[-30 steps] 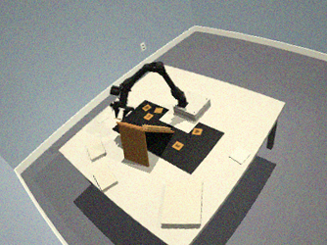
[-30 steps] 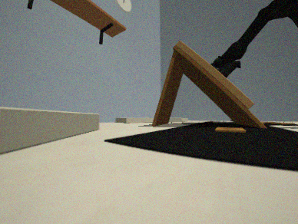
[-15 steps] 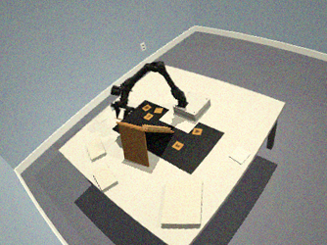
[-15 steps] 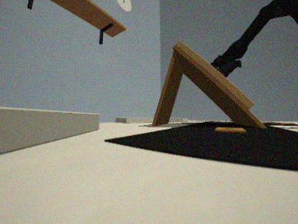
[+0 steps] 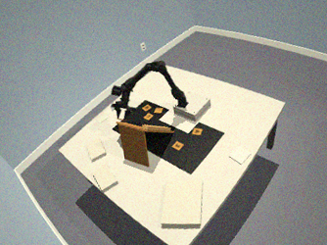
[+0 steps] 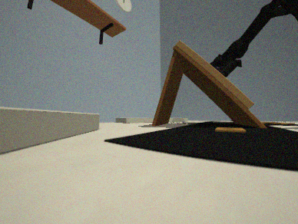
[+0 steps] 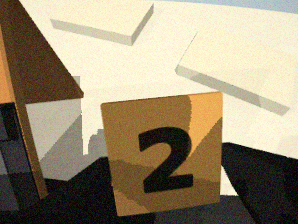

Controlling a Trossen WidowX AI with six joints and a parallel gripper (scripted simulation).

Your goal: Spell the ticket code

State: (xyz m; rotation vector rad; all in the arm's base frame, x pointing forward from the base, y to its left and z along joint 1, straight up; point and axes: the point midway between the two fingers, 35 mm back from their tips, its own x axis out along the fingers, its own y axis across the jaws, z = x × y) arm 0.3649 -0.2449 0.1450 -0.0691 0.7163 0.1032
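Note:
My gripper (image 5: 120, 113) (image 7: 166, 158) is shut on a square orange tile (image 7: 120, 150) marked with a black 2, held upright in the wrist view. The gripper is raised beside the wooden board (image 5: 134, 145) (image 6: 215, 80) (image 7: 42, 60), which stands as a tilted wedge. The tile and board edge are apart in the wrist view. The rail's face and any letters on it cannot be read. Orange tiles (image 5: 147, 108) (image 5: 177, 145) (image 5: 197, 131) lie on the black mat (image 5: 190, 163) (image 6: 173, 143), several in all. One tile (image 6: 230, 130) lies near the board's foot. The ticket's print is not readable.
Pale flat blocks (image 5: 182, 205) (image 5: 104, 178) (image 5: 96, 150) (image 7: 102, 20) (image 7: 235, 72) lie around the board. A thin pale card (image 5: 240, 156) lies near the table edge. The arm's base is by a grey-white box (image 5: 194, 109). A wall shelf (image 6: 88, 14) shows above.

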